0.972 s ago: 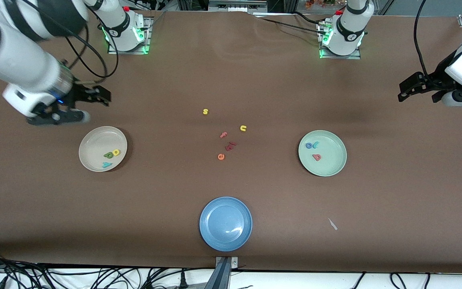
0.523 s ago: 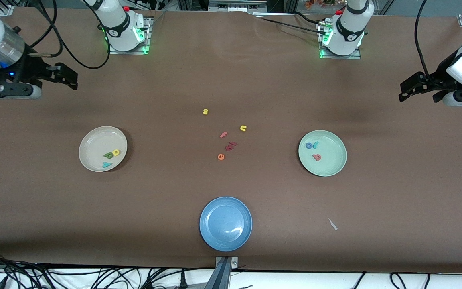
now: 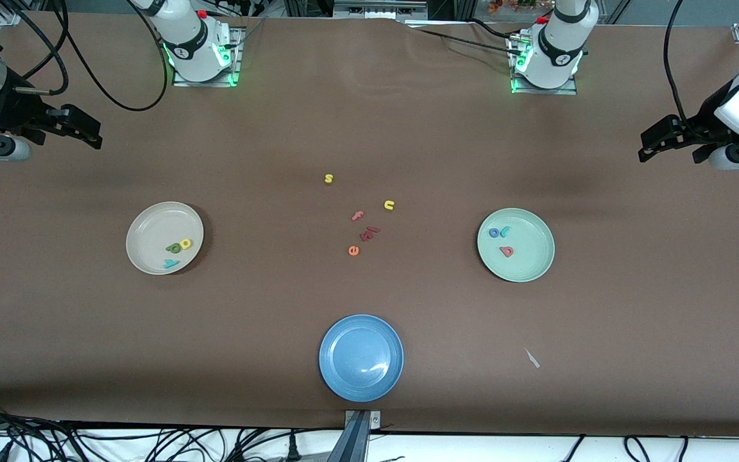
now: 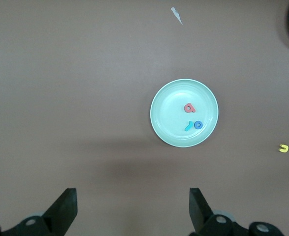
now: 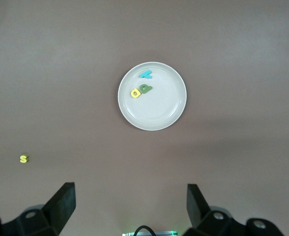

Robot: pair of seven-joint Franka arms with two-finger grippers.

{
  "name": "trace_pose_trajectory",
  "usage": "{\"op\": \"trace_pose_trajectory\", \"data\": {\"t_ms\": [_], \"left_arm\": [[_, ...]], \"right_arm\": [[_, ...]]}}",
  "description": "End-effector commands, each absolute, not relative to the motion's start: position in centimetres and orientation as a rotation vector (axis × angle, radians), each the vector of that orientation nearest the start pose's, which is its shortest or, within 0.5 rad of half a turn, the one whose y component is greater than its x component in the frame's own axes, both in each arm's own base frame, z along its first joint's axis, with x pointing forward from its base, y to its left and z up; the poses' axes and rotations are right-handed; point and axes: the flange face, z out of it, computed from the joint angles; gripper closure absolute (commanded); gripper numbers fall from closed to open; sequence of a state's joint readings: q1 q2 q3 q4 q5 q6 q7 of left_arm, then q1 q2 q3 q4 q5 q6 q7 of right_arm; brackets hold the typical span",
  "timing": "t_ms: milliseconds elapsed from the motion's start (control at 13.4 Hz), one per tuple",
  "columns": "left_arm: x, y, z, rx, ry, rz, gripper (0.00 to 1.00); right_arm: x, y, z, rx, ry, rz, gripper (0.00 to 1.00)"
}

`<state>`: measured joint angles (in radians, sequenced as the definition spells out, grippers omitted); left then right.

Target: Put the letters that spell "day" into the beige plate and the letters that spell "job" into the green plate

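The beige plate holds the green "d", the yellow "a" and the teal "y". In the green plate lie the light-blue "j", the blue "o" and the pink "b". My right gripper hangs open and empty over bare table at the right arm's end. My left gripper waits open and empty over the left arm's end.
Loose letters lie mid-table: yellow "s", yellow "u", pink "f", a dark red piece, orange "e". A blue plate sits near the front edge, with a small white scrap toward the left arm's end.
The right arm has pulled away from beside the beige plate, out toward its end of the table. The left arm, the plates and the letters have not moved.
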<state>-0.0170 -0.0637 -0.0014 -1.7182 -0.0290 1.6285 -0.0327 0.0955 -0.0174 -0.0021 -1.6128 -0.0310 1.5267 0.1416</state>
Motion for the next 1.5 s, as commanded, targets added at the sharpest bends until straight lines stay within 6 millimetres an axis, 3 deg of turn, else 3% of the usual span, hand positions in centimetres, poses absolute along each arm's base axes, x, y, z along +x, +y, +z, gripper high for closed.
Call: {"op": "trace_pose_trajectory", "data": {"t_ms": [0, 224, 673, 1421], "left_arm": [[53.4, -0.7, 60.0, -3.174, -0.005, 0.051, 0.0], [53.5, -0.3, 59.9, -3.175, -0.015, 0.054, 0.0], [53.5, -0.2, 59.9, -3.175, -0.018, 0.051, 0.0], [53.5, -0.3, 59.9, -3.174, -0.017, 0.054, 0.0]], "right_arm": [[53.9, 4.2, 61.7, -3.156, 0.09, 0.078, 0.0], [54.3, 2.4, 61.2, -3.153, -0.084, 0.094, 0.0], [55.1, 2.5, 61.4, -3.154, -0.056, -0.005, 0.0], [55.5, 2.6, 60.7, -3.169, -0.062, 0.018, 0.0]]}}
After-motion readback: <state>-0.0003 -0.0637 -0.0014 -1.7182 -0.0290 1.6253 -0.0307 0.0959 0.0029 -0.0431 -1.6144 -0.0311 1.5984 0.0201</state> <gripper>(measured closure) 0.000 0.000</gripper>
